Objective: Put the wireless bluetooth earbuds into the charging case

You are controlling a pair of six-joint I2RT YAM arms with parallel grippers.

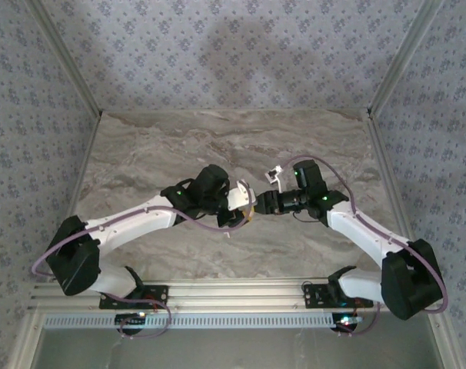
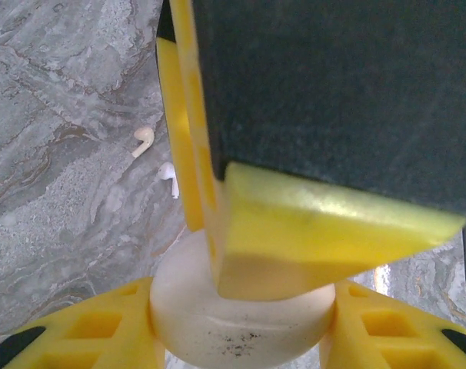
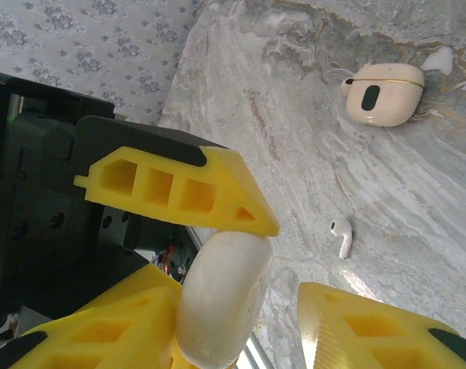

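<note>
Earbuds [image 2: 144,141] first: both out on the marble table [image 1: 179,146], none seated, so nothing of the insertion done yet. From the left wrist, two tiny curved stemmed bits lying near each other but apart, the left-hand one cream-tinted, the other whiter and glossy, each far smaller than a finger. Next along, left gripper [image 2: 241,296] clamped about half open on a cream rounded piece [image 2: 241,330]: smooth, dome-like, flecked with dark specks on its near face. Possibly a shell or a second case; cannot tell. Right gripper [image 3: 244,296] facing it over the table's middle, jaws part-way apart, one finger against the cream piece, the other clear of it with bare marble showing between, so no grip there by the look of it. Further right, from the right wrist, one white earbud lying alone, then the charging case [image 3: 383,94] resting on the marble, well apart from both grippers: tan-beige, rounded, a thin seam line round its upper part, a dark oval hollow facing the camera. Open or closed, not clear from here. Left to do, judging by this: free a gripper, ready the case, pick up each earbud in turn, seat both.
</note>
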